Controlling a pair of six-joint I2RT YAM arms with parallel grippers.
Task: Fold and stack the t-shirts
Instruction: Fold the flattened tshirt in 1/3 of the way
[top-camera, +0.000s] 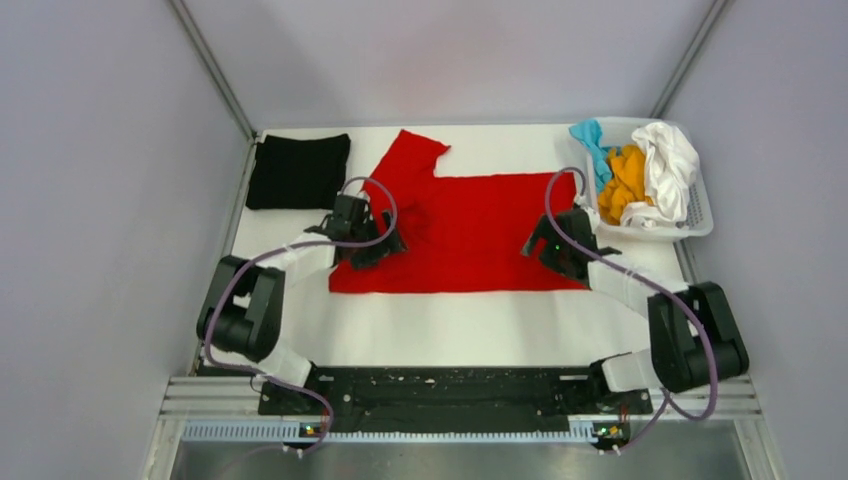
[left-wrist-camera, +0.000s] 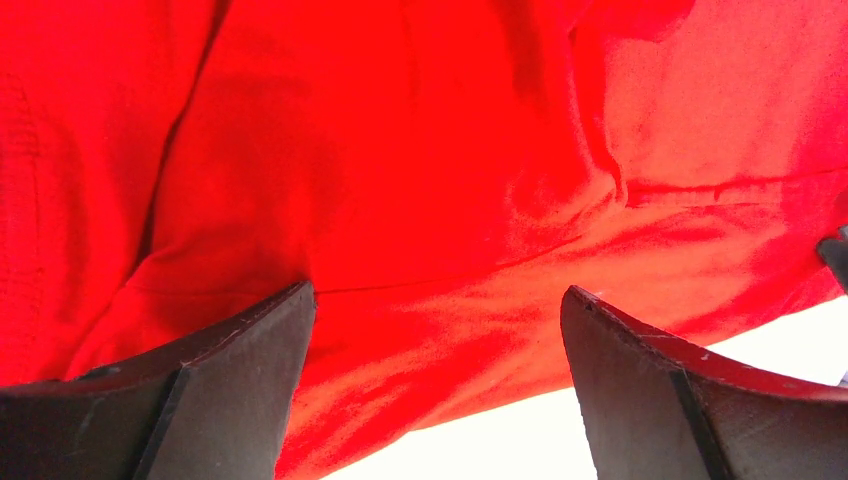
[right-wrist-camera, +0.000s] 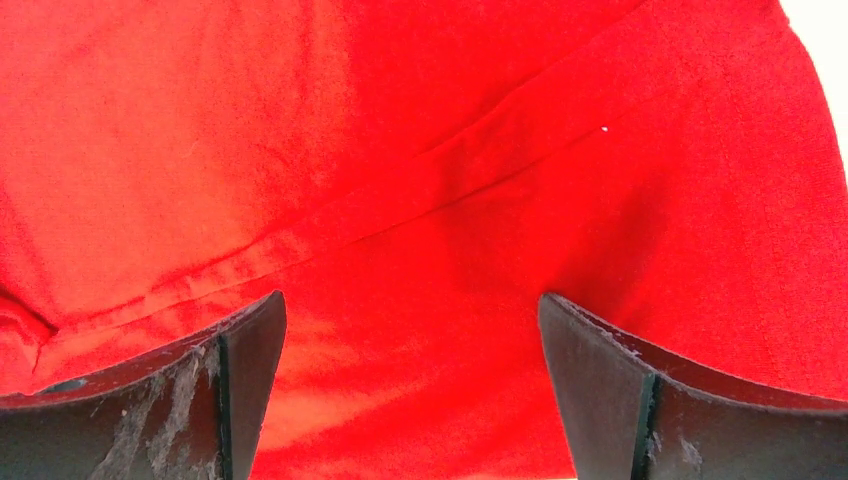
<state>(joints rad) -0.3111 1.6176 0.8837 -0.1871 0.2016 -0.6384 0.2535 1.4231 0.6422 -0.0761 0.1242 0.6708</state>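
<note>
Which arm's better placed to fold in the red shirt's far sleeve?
Likely left. The left gripper hangs open over the red shirt near that sleeve; the right gripper sits at the opposite edge.

Closed in on three sides by plain pale lilac-grey panels: left wall (top-camera: 100, 200), back wall (top-camera: 450, 50), right wall (top-camera: 780, 120). Joined at the back corners by slanting silver frame members, left post (top-camera: 215, 70) and right post (top-camera: 690, 60). Floored by a white table (top-camera: 450, 325), lit softly and evenly from above. Edged at the near side by a black plate (top-camera: 450, 385), a slotted aluminium rail (top-camera: 450, 430) and a dull grey metal sheet (top-camera: 450, 462).
</note>
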